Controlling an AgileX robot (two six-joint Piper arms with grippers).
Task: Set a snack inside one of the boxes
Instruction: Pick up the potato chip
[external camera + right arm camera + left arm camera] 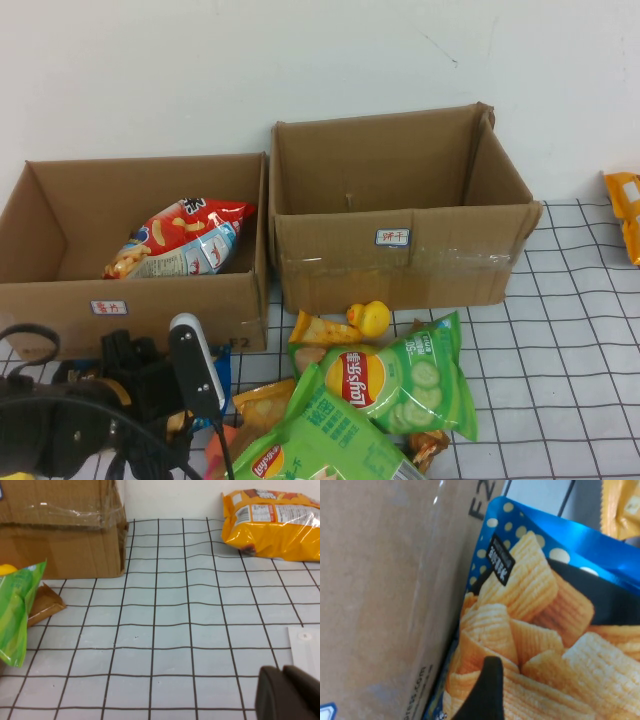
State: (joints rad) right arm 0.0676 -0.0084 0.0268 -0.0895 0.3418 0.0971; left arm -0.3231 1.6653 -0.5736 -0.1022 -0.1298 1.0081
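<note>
Two open cardboard boxes stand at the back. The left box (60,300) holds a red and blue snack bag (180,238); the right box (400,265) shows nothing inside. My left gripper (200,392) is low in front of the left box, right against a blue bag of ridged chips (535,600), which also shows in the high view (222,362). One black finger (487,692) lies on the bag, far from the jaws' middle, so the jaws stand open. My right gripper (283,672) is shut and empty over the bare gridded table; it is out of the high view.
In front of the boxes lies a pile of snacks: two green Lay's bags (400,380), a yellow duck (374,317) and small orange packs (320,328). An orange bag (275,525) lies at the far right by the wall. The left box wall (380,605) is close beside the left gripper.
</note>
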